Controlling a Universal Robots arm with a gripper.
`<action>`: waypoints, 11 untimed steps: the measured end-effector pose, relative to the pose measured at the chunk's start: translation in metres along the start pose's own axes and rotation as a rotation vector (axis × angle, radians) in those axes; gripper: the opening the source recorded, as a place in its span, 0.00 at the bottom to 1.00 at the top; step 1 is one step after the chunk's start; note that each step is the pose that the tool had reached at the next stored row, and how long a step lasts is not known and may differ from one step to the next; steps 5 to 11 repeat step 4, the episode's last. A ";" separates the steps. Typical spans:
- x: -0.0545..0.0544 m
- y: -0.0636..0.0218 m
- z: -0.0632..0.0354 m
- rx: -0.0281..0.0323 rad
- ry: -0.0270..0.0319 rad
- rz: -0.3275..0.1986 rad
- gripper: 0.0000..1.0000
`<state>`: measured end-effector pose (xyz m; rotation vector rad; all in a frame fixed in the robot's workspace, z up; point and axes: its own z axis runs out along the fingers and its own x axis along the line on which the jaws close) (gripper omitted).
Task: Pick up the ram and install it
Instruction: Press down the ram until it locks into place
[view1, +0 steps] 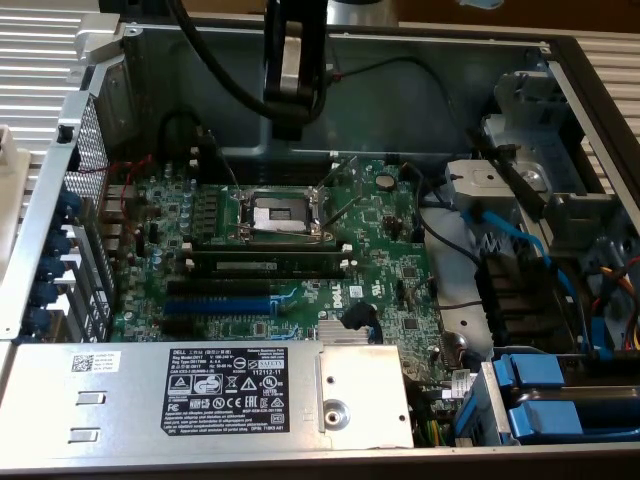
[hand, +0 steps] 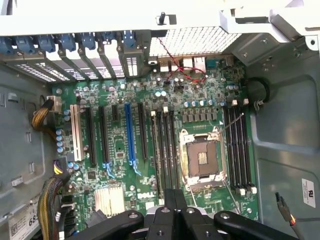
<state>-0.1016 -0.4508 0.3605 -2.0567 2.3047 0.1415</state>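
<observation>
Hanging above the open computer case, the arm holds its gripper over the green motherboard, its fingers pressed together with nothing between them. In the exterior view the dark arm comes down near the back wall, above the bare processor socket. The ram sits in one of the long memory slots just beside that socket, on the side toward the power supply, lying level along the slot with the white end clips at either end. A blue expansion slot runs parallel further across the board. Blue drive brackets sit at the exterior view's right.
</observation>
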 end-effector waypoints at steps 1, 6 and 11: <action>0.000 0.0000 -0.0001 0.0000 0.0001 0.000 0.11; 0.000 0.0000 -0.0001 0.0000 0.0001 0.000 0.11; 0.000 0.0000 -0.0001 0.0000 0.0001 0.000 0.11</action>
